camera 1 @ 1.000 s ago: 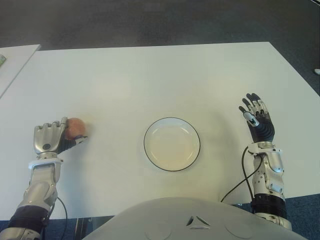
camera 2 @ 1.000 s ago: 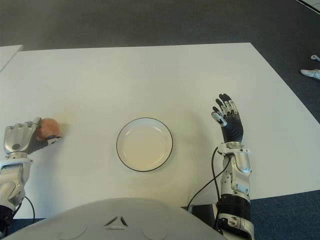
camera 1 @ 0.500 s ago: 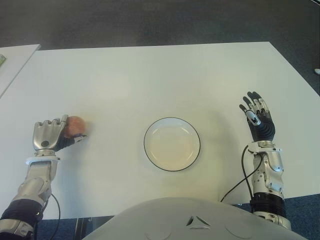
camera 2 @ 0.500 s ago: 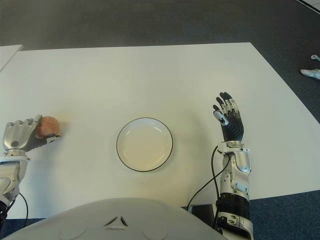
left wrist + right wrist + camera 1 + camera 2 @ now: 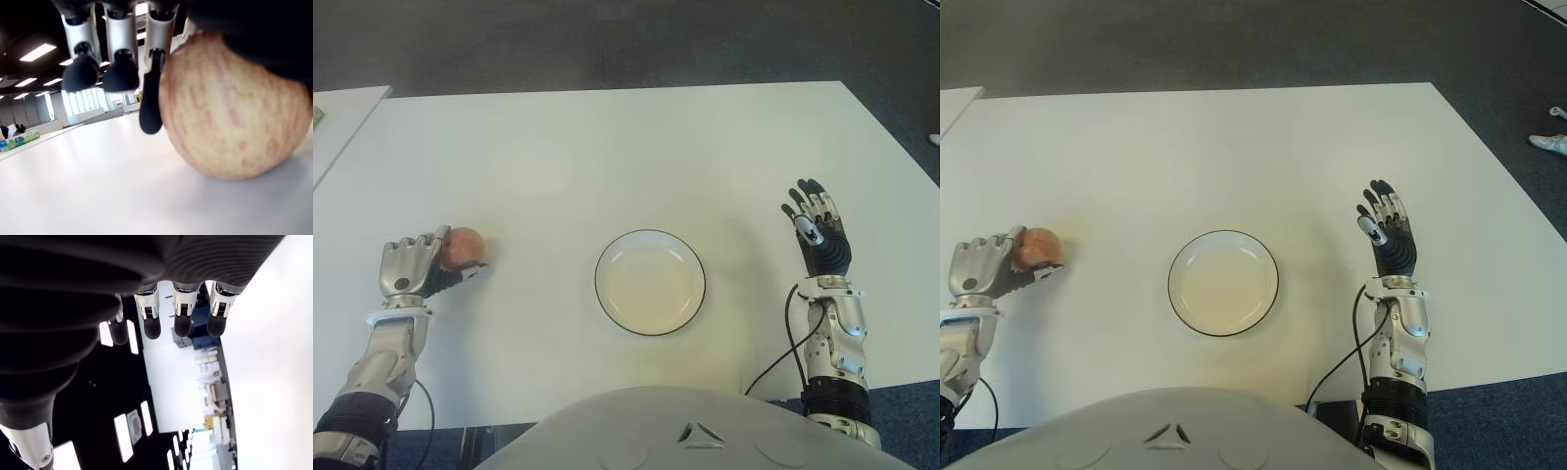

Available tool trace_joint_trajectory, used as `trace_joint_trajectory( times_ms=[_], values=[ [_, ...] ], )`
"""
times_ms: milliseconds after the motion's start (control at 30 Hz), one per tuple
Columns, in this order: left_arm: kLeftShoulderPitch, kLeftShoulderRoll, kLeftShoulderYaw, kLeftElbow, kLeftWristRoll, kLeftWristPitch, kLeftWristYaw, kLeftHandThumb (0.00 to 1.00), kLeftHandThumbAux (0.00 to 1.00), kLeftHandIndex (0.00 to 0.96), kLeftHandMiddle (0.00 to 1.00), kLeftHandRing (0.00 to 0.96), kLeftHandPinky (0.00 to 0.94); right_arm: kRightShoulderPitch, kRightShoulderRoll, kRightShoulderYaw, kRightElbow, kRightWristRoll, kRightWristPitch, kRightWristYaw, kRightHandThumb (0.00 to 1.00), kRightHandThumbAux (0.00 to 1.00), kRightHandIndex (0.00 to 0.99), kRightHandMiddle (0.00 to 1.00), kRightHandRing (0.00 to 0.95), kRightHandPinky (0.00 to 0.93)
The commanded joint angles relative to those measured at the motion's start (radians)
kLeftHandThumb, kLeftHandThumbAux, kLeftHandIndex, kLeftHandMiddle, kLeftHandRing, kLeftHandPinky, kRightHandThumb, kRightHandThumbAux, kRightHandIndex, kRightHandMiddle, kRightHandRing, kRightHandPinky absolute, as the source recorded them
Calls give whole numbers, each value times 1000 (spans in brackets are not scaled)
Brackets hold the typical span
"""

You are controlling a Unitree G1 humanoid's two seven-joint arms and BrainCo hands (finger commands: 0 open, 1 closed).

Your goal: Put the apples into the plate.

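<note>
Your left hand (image 5: pixel 411 271) has its fingers (image 5: pixel 150 93) curled against the apple (image 5: pixel 463 249), at the frame's left on the bench (image 5: pixel 607 157). It looks firm, smooth and round, so cup its widest part. Your right hand (image 5: pixel 819 236), fingers apart, shows right of the empty plate (image 5: pixel 650 282).

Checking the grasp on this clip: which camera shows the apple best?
The left wrist view: the apple fills the picture, sitting on the table with a finger against its side. Both eye views show it small, against the left hand, left of the plate. The right wrist view misses it.

Left robot hand (image 5: pixel 411 271) around apple (image 5: pixel 463 248), table (image 5: pixel 607 157)
</note>
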Motion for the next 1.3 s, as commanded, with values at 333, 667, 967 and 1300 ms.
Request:
trace_joint_trajectory(
  times_ms=[333, 667, 967, 1300],
  values=[
    [47, -59, -33, -58, -29, -2, -37, 750, 693, 443, 810, 788, 689, -13, 9, 5, 16, 2, -5, 2, 168, 656, 107, 77, 37, 20],
    [61, -99, -41, -304, 68, 115, -105, 748, 692, 444, 783, 768, 675, -22, 6, -2, 43, 8, -14, 16, 174, 670, 105, 68, 32, 25],
    [38, -157, -71, -511, 176, 159, -203, 748, 692, 444, 783, 772, 687, -19, 12, 1, 46, 6, -11, 16, 180, 686, 111, 69, 42, 56],
    [-9, -210, -117, -664, 228, 110, -296, 749, 692, 444, 794, 788, 738, -11, 21, 6, 29, -2, -2, 2, 180, 691, 122, 90, 68, 77]
  ],
)
